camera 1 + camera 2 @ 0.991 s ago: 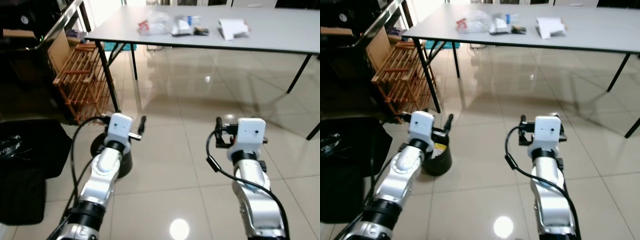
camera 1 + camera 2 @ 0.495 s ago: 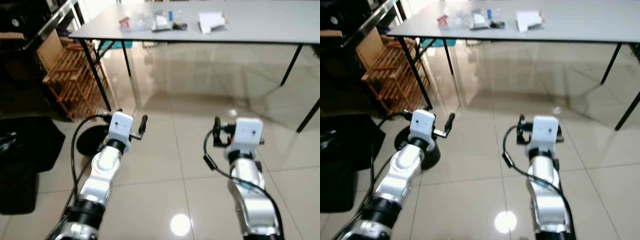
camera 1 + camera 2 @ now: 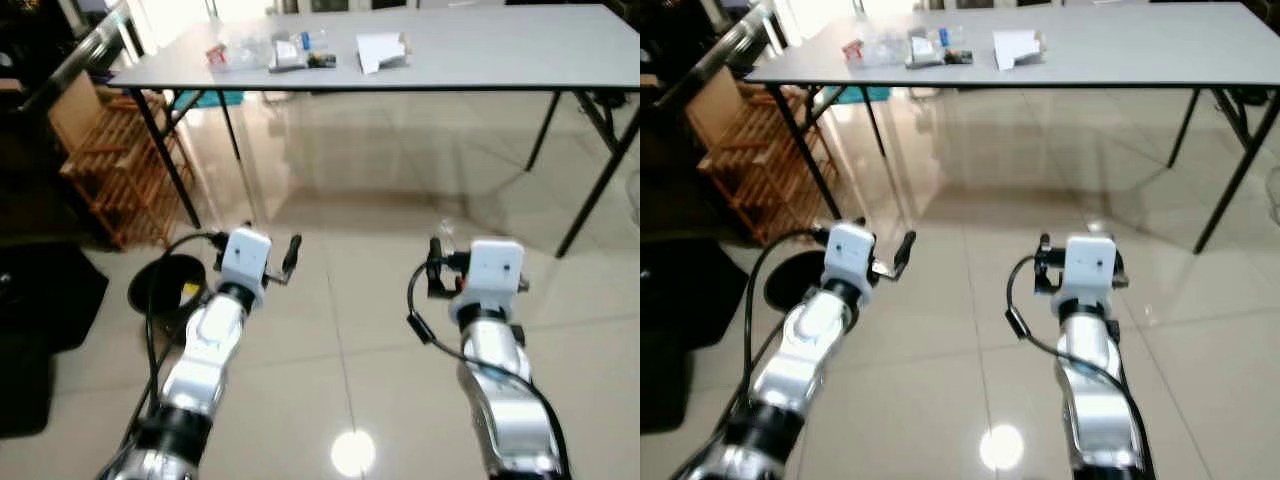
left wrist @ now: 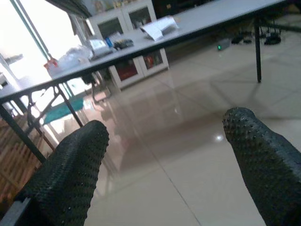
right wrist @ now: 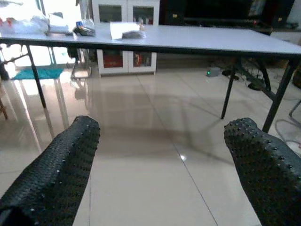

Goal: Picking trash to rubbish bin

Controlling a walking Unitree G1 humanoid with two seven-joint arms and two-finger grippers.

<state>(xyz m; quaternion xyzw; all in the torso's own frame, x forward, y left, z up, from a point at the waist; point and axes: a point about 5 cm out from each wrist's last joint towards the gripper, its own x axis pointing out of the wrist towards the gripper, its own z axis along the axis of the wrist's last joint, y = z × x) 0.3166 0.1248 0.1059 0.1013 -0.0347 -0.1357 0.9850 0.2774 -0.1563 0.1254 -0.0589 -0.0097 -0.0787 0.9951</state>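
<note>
Trash lies on the far left part of a long grey table [image 3: 500,45]: crumpled clear plastic bags [image 3: 235,55], small wrappers [image 3: 300,58] and a white paper piece [image 3: 382,50]. A small round black bin [image 3: 165,285] stands on the floor at my left, with something yellow inside. My left gripper [image 3: 255,248] hangs open beside and above that bin, nothing between its fingers [image 4: 70,174]. My right gripper [image 3: 478,255] is open over bare tiles, also empty. The right wrist view looks at the table [image 5: 188,40] and the white paper piece [image 5: 124,30].
A wooden slatted rack [image 3: 110,170] leans under the table's left end. A large black bag or bin [image 3: 35,330] sits at the far left. Black table legs [image 3: 585,170] stand to the right. Glossy tiled floor [image 3: 350,330] lies between me and the table.
The whole picture has shifted: the camera moved, so the table now sits more centred and the small bin lies farther left. Both grippers stay open and empty.
</note>
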